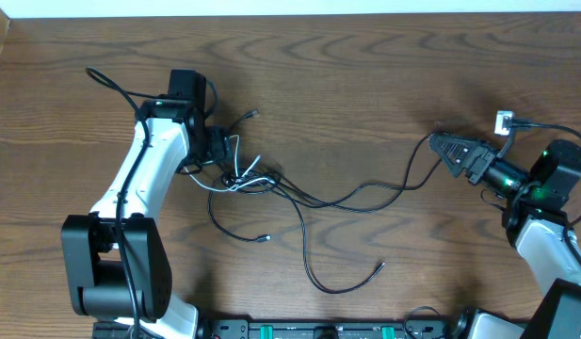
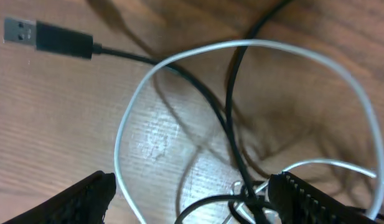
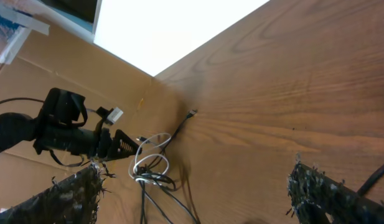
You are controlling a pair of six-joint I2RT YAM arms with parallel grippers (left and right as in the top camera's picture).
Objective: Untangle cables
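The surface is a dark brown wood-grain table (image 1: 365, 56) that fills pretty much the whole overhead view. Left of centre there's a knot of thin cables lying on it: a short white cord (image 1: 235, 179) looped in with several long thin black cords (image 1: 318, 201). One black strand snakes off toward the right side of the frame. Two others trail toward bottom centre, ending in one small plug (image 1: 265, 238) and another loose plug (image 1: 380, 266). In the left wrist view, a black USB plug (image 2: 48, 37) sticks up above the wood, upper left.

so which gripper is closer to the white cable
Left. The left gripper sits right over the white cable; the right gripper is far off on the opposite side, well clear of it.
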